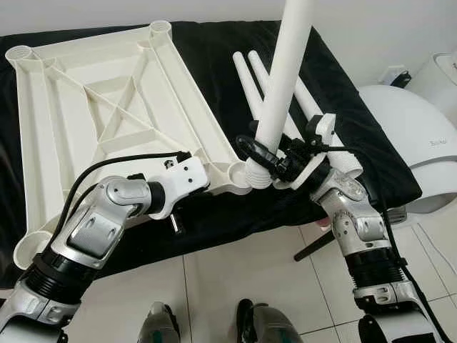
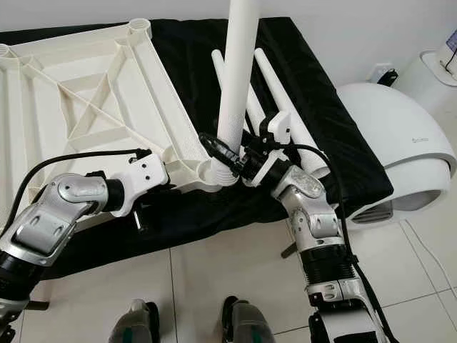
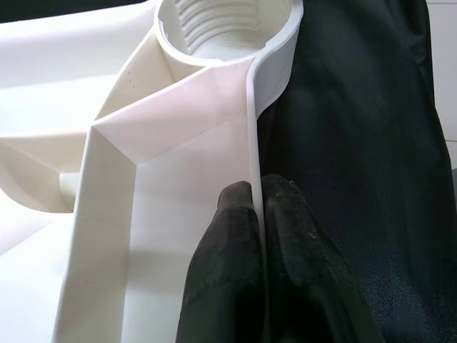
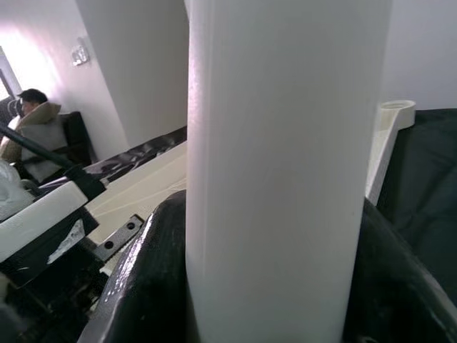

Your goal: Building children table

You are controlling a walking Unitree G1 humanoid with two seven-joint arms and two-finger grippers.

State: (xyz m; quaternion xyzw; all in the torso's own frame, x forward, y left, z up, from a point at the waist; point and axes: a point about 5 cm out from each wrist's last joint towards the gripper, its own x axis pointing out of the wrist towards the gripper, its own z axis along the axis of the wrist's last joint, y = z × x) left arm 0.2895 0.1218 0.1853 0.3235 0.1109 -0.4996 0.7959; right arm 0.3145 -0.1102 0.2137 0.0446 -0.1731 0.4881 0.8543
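The white plastic table top (image 1: 107, 107) lies upside down on a black-covered surface. My left gripper (image 3: 258, 191) is shut on the thin rim of the table top, just short of the near right corner socket (image 3: 278, 43), which has a thread inside. My right gripper (image 1: 270, 156) is shut on a white leg (image 1: 285, 71) and holds it nearly upright. Its black fingers (image 4: 143, 286) wrap the tube. The leg's threaded end (image 1: 257, 175) is near that corner socket (image 1: 237, 174); it is not seated inside.
Spare white legs (image 1: 246, 78) lie on the black cloth (image 1: 371, 157) behind my right gripper. A rounded white appliance (image 1: 407, 121) stands on the right. Tiled floor (image 1: 235, 271) and my feet are below. A person (image 4: 36, 121) sits far off in the right wrist view.
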